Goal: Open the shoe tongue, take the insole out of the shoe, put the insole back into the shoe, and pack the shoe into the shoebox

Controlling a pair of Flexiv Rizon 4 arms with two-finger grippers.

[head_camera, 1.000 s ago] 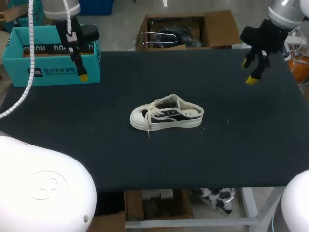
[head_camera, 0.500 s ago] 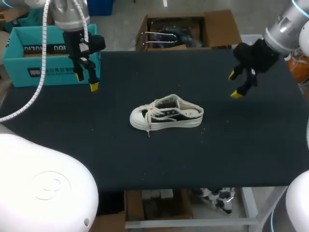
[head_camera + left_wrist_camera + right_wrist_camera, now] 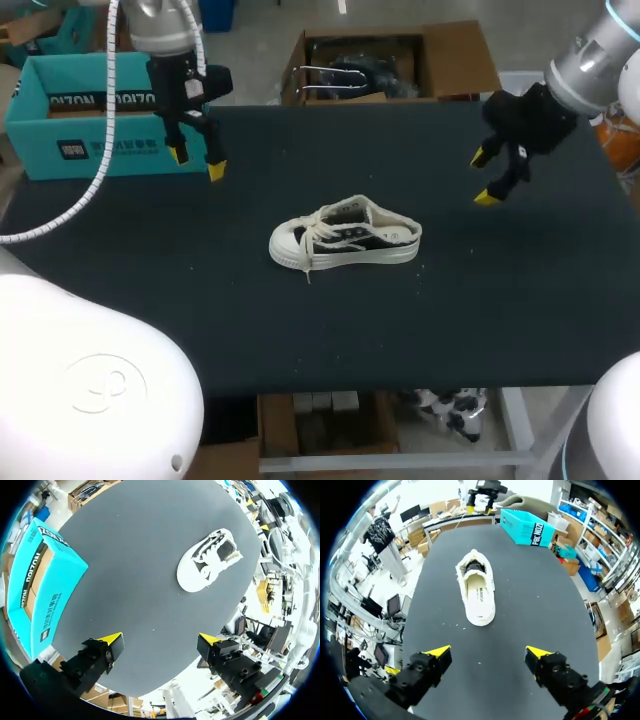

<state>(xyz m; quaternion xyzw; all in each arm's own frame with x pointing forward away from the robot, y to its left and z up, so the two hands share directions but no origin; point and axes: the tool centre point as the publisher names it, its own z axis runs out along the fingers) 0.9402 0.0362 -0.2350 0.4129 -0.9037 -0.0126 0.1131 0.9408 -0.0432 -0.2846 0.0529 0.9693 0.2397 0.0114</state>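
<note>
Presently: opening step, tongue not yet lifted. Sneaker, laced, upright at mid worktop, touched by nothing. Teal shoebox, open, at the far left corner. Left hand: spread wide, nothing held, just beside the shoebox. Right hand: likewise wide, empty, well apart from the heel. Next move, as judged: one hand lowered to steady the sneaker, the other brought to the tongue
</note>
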